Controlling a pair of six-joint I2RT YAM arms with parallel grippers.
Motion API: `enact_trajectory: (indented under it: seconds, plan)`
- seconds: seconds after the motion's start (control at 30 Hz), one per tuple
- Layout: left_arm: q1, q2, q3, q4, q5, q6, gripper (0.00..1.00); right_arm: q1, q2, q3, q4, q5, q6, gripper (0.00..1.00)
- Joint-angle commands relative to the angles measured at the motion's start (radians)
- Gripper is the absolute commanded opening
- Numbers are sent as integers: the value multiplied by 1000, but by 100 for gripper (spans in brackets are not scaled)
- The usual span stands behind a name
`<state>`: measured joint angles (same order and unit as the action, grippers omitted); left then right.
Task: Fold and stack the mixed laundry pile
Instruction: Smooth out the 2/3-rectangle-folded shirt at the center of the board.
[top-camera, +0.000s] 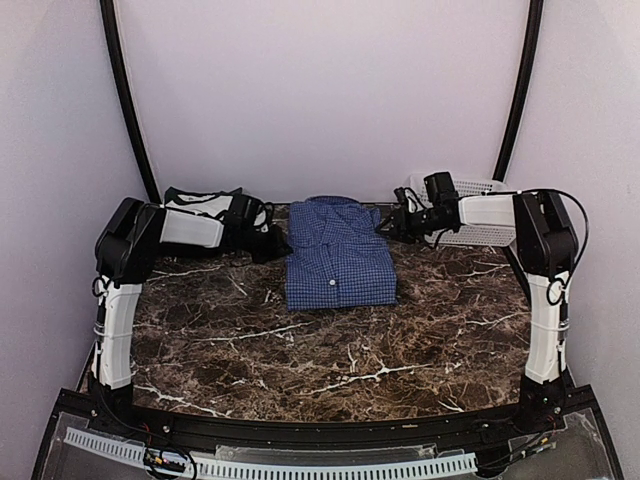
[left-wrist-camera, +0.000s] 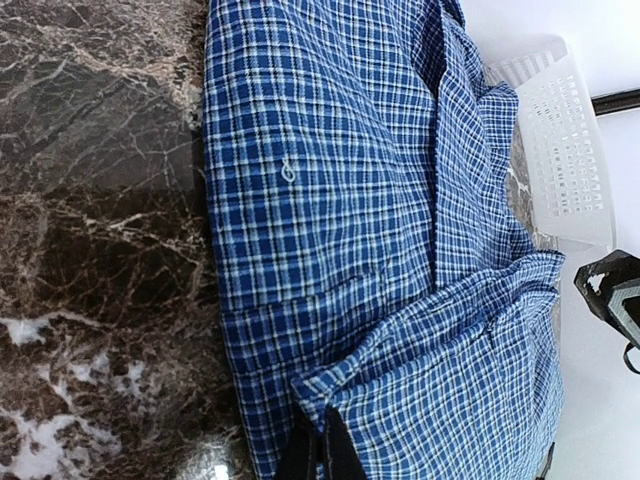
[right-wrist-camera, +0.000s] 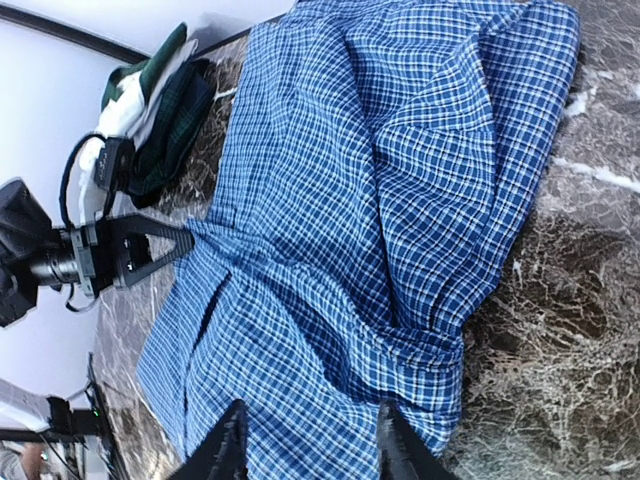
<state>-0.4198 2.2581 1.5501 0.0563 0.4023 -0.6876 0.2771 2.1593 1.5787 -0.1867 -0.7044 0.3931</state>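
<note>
Blue-checked shirt (top-camera: 338, 255) is pinched at one edge by left fingers (left-wrist-camera: 340, 455), right fingers (right-wrist-camera: 228, 450) open, arms reaching inward.

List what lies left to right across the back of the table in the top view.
Green-and-white garment pile → left claw → blue check shirt → right claw → white lattice basket.

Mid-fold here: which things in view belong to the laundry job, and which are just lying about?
Part of the job: blue-and-white check button shirt, pinched by the left gripper; white garment with dark green trim and dark green plaid garment, both at the far left.
Just lying about: white plastic lattice basket, at the far right.
</note>
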Motion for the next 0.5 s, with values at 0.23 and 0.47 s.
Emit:
enact_trajectory:
  seconds: [0.23, 0.47]
  plan:
    - [26, -196, -83, 65, 33, 91, 70, 53, -254, -141, -24, -72, -29, 72]
    - [-51, -399, -274, 194, 178, 58, 99, 114, -374, -326, 113, -221, 109, 98]
